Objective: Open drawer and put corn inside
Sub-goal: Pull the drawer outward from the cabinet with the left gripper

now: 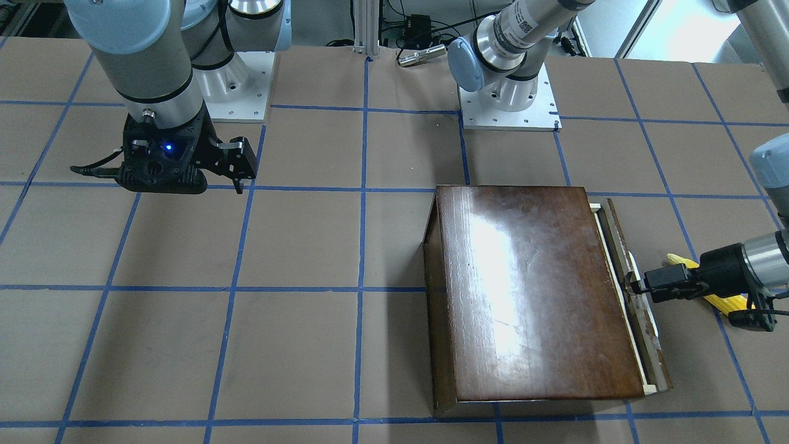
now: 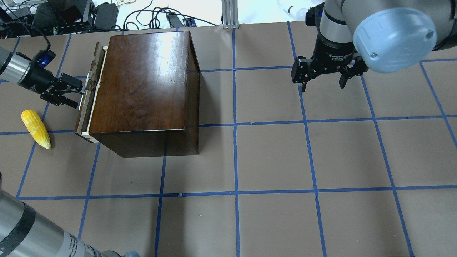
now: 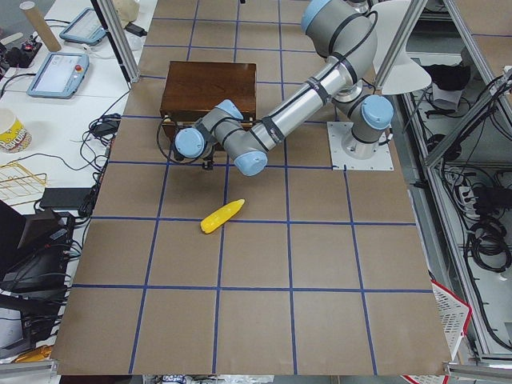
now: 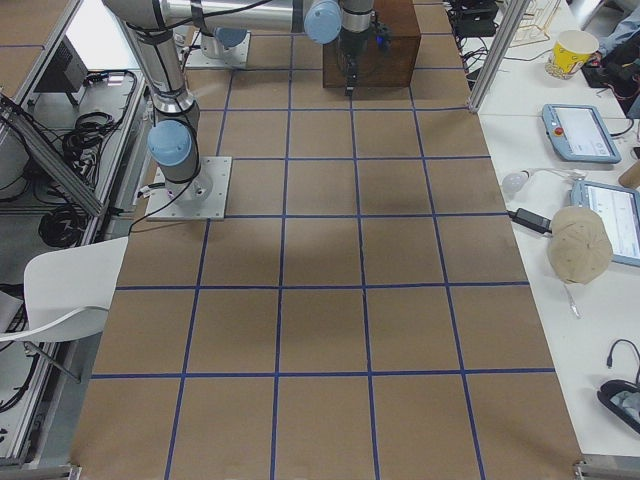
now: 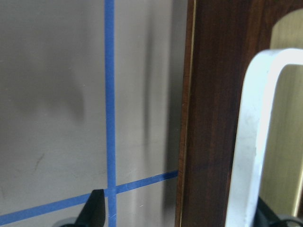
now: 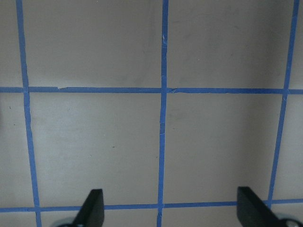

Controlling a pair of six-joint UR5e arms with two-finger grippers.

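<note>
The dark brown box [image 2: 142, 82] stands on the table's left half. Its drawer [image 2: 81, 117] is out a crack, with a pale wood strip [image 1: 616, 277] showing behind the worn front panel [image 1: 653, 345]. My left gripper [image 2: 76, 93] is open at the panel, its fingers on either side of the pale handle [image 5: 246, 142]. The yellow corn [image 2: 35, 129] lies on the table just left of the drawer front; in the front-facing view the corn [image 1: 730, 302] is partly hidden by the left gripper [image 1: 635, 285]. My right gripper [image 2: 323, 86] hangs open and empty over the table's right half.
Blue tape lines grid the brown table [image 2: 271, 160]. The two arm bases [image 1: 508, 105] are bolted at the robot's side. Cables and boxes [image 2: 71, 14] lie past the far edge behind the box. Side benches hold tablets [image 4: 580, 130] and a cup [image 4: 573, 50].
</note>
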